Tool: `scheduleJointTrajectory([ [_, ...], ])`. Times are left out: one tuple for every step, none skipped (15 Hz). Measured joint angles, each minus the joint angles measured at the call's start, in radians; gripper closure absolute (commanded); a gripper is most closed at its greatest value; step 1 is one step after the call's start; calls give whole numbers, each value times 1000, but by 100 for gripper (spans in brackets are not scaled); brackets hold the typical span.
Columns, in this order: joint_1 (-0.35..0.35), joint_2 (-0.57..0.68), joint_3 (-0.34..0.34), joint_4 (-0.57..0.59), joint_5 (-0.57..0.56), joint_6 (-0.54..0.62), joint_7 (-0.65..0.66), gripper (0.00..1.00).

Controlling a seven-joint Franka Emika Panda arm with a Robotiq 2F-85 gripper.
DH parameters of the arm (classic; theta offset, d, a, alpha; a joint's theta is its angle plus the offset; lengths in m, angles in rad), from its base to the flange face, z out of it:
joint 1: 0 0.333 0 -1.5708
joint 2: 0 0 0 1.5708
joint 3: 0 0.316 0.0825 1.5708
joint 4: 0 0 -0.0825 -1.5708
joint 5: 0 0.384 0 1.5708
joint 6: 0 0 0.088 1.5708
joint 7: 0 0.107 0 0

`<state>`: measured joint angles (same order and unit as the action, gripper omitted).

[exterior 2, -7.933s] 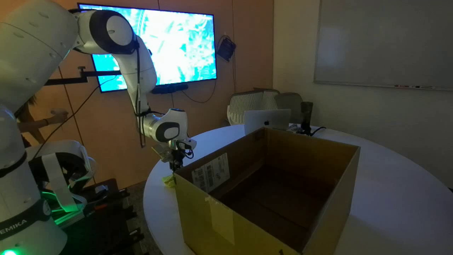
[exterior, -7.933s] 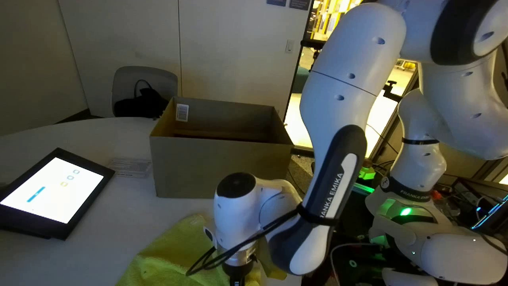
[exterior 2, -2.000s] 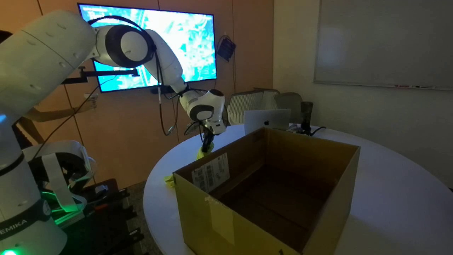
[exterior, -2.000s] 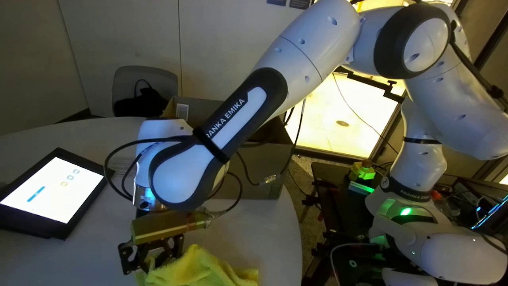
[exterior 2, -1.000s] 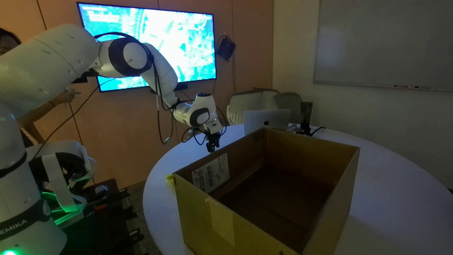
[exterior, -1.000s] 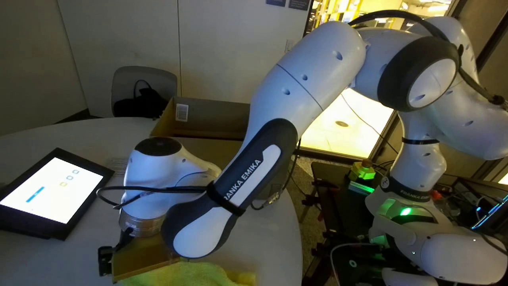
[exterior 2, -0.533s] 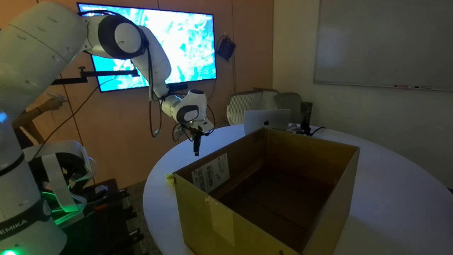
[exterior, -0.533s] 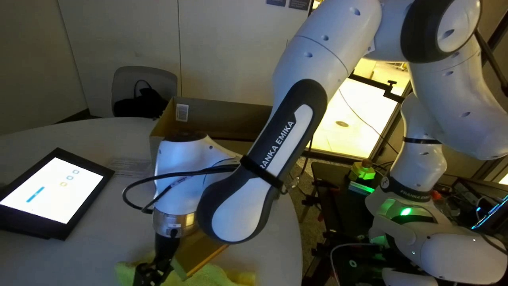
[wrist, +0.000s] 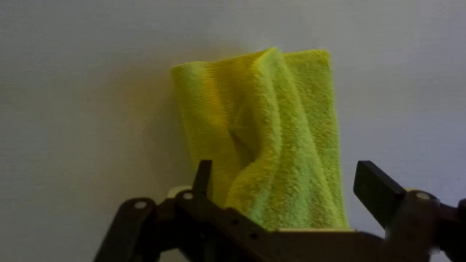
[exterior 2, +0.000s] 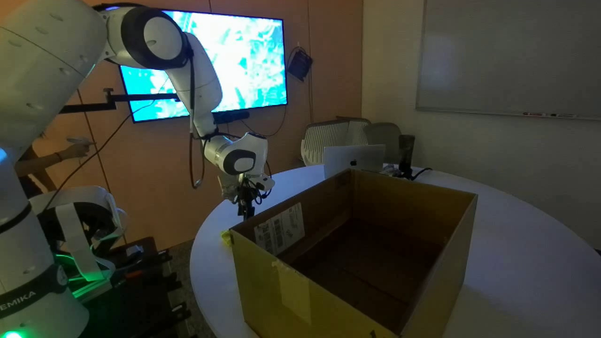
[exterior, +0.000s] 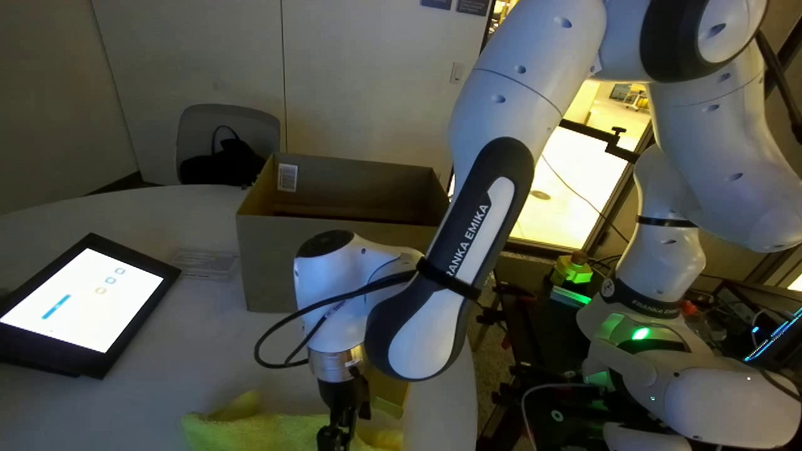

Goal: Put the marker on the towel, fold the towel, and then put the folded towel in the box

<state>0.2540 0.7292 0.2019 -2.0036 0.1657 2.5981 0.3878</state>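
The towel point(wrist: 276, 145) was rough, tufted cloth with a matt pile. The box point(exterior 2: 258, 286) was dull, plain cardboard, bearing a smooth paper label point(exterior 2: 280, 228) and a strip point(exterior 2: 295, 293) that looked like tape. The worktop point(exterior 2: 526, 272) looked smooth and matt. The arm point(exterior: 526, 94) was smooth and slightly glossy, plastic by its look, with a shiny metal collar point(exterior: 337, 364) above the matt end effector point(wrist: 285, 178). The tablet point(exterior: 91, 304) looked smooth-faced, matt at its edges.
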Motion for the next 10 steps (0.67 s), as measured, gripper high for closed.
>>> scheduleJointTrajectory([
  [19,2,-26,-8,-26,0,-7,0],
  [39,5,-50,-12,-50,0,-9,0],
  [59,7,-72,-12,-71,1,-9,0],
  [75,8,-90,-12,-86,2,-9,0],
  [88,8,-104,-9,-97,2,-9,0],
  [96,8,-112,-4,-103,3,-9,0],
  [100,8,-116,3,-104,4,-9,0],
  [101,7,-117,12,-104,4,-9,0],
  [101,7,-117,21,-104,4,-9,0],
  [101,7,-117,30,-104,4,-9,0],
])
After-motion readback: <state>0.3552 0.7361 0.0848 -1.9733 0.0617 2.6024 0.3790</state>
